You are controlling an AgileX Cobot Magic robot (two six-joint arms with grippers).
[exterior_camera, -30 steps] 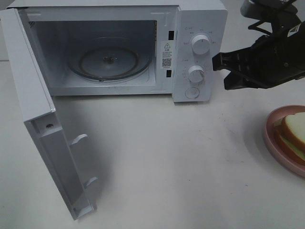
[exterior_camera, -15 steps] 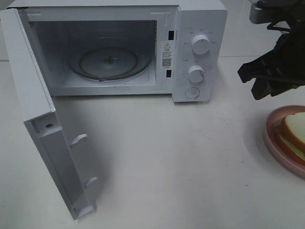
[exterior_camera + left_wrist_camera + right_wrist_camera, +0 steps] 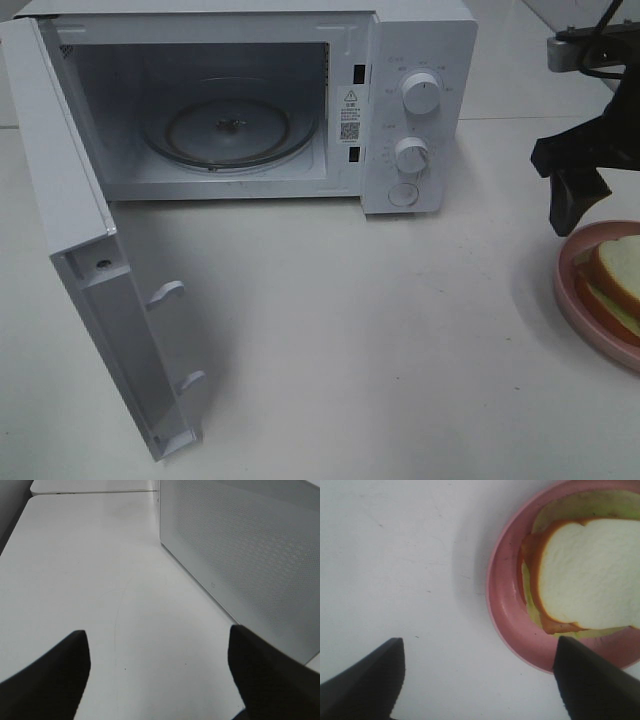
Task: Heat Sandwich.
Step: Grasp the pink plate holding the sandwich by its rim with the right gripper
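The sandwich (image 3: pixel 618 278) lies on a pink plate (image 3: pixel 566 290) at the right edge of the table; white bread, orange-brown crust, pale green filling. The right wrist view shows the sandwich (image 3: pixel 585 572) and the plate's rim (image 3: pixel 502 605) from above. My right gripper (image 3: pixel 574 215) hangs pointing down just over the plate's far left rim. It is open (image 3: pixel 479 641) and holds nothing. The white microwave (image 3: pixel 420 60) stands at the back with its door (image 3: pixel 90 290) swung wide open and the glass turntable (image 3: pixel 228 128) bare. My left gripper (image 3: pixel 159 630) is open over bare table, out of the high view.
The microwave's two knobs (image 3: pixel 421 95) and round button (image 3: pixel 403 194) face forward on its right panel. The open door juts far toward the table's front left. In the left wrist view a white dotted panel of the microwave (image 3: pixel 250 555) runs alongside the left gripper.
My right gripper moved right from beside the microwave's control panel to the plate, turned to point downward, and opened from shut. The left gripper has not changed.
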